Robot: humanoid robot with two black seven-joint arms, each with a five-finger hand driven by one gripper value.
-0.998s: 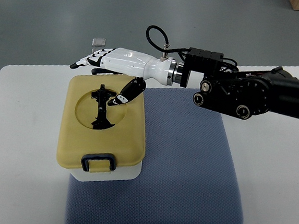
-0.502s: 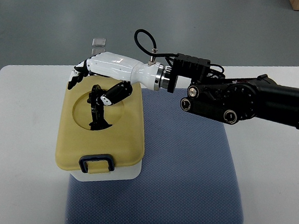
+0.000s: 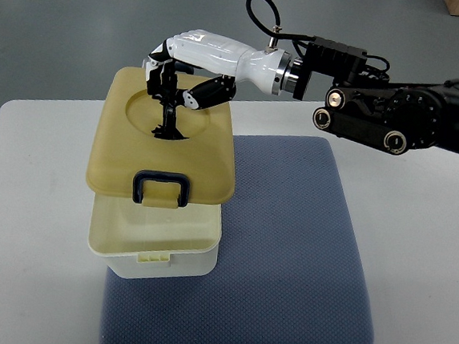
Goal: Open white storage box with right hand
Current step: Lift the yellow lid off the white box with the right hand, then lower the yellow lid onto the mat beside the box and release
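Note:
The white storage box (image 3: 155,246) stands on the left part of a blue mat, and its open rim shows under the lid's front edge. Its yellowish lid (image 3: 202,158) hangs raised above it, shifted toward the far side. My right hand (image 3: 172,77), white with black fingertips, reaches in from the right and is shut on the black handle (image 3: 168,114) in the lid's round recess. A black latch (image 3: 162,189) sits at the lid's front edge. The left arm does not show.
The blue mat (image 3: 287,249) covers the middle of the white table (image 3: 26,202). My right forearm (image 3: 395,114), black with a cable loop, crosses above the table's far right side. Grey floor lies beyond the table.
My right hand closed on the black handle and lifted the lid up off the box and toward the far side. The box base is now uncovered at its front.

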